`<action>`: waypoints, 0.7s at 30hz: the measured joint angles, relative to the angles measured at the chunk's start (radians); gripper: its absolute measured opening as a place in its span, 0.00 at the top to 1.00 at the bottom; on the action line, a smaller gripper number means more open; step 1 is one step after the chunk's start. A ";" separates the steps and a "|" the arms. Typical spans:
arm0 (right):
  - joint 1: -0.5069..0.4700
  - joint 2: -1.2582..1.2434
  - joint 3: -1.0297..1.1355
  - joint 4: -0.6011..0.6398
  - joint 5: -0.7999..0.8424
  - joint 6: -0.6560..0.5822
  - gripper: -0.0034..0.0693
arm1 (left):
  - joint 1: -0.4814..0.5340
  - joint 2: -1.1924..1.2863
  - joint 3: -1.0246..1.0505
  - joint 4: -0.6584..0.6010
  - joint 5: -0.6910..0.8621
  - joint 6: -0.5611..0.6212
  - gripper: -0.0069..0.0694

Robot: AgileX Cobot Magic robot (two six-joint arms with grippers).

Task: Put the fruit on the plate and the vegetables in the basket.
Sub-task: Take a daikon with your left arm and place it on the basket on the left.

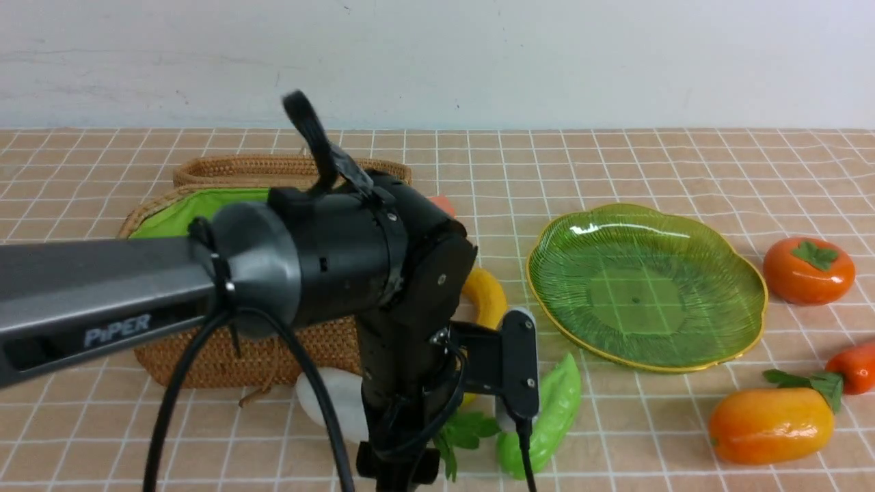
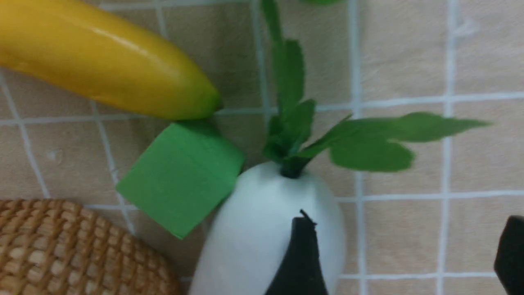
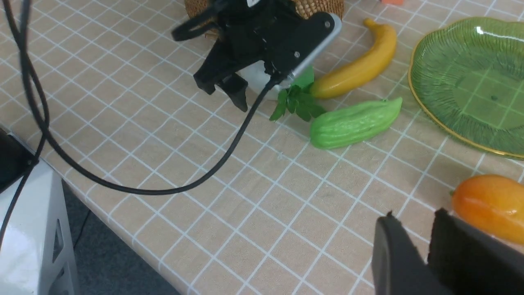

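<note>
Left gripper (image 2: 407, 221), spread wide, hovers at the radish (image 2: 262, 229), 1 finger (image 2: 301, 254) over it; cube (image 2: 180, 176) and banana (image 2: 102, 61) just beside.

left arm (image 1: 102, 287) bent down; left fingers (image 2: 301, 254) wide apart | right fingers (image 3: 393, 254) close together

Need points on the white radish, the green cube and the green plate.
white radish (image 2: 262, 237): left wrist view, on its white body.
green cube (image 2: 180, 176): left wrist view, middle of its top face.
green plate (image 1: 646, 287): front view, bare ribbed centre.
</note>
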State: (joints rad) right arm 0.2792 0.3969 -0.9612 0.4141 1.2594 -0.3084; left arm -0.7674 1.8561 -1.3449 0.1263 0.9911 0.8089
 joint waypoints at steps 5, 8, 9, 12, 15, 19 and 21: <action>0.000 0.000 0.000 0.000 0.002 -0.002 0.75 | 0.000 0.033 -0.001 0.073 -0.054 0.000 0.14; 0.000 0.000 0.000 0.000 0.003 -0.007 0.75 | 0.000 0.052 -0.001 0.080 -0.064 0.000 0.15; 0.000 0.000 0.000 0.000 0.003 -0.012 0.75 | 0.000 0.061 -0.001 0.080 -0.064 0.000 0.15; 0.000 0.000 0.000 0.000 0.003 -0.026 0.75 | 0.000 0.080 -0.001 0.080 -0.064 -0.004 0.16; 0.000 0.000 0.000 0.000 0.003 -0.031 0.75 | 0.000 0.087 -0.001 0.080 -0.064 -0.024 0.16; 0.000 0.000 0.000 0.000 0.003 -0.031 0.75 | -0.006 0.071 -0.001 0.078 -0.061 -0.027 0.16; 0.000 0.000 0.000 0.000 0.003 -0.031 0.75 | -0.007 0.053 -0.001 0.074 -0.049 -0.027 0.16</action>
State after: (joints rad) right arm 0.2792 0.3969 -0.9612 0.4141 1.2622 -0.3389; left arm -0.7747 1.9087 -1.3461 0.2005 0.9421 0.7816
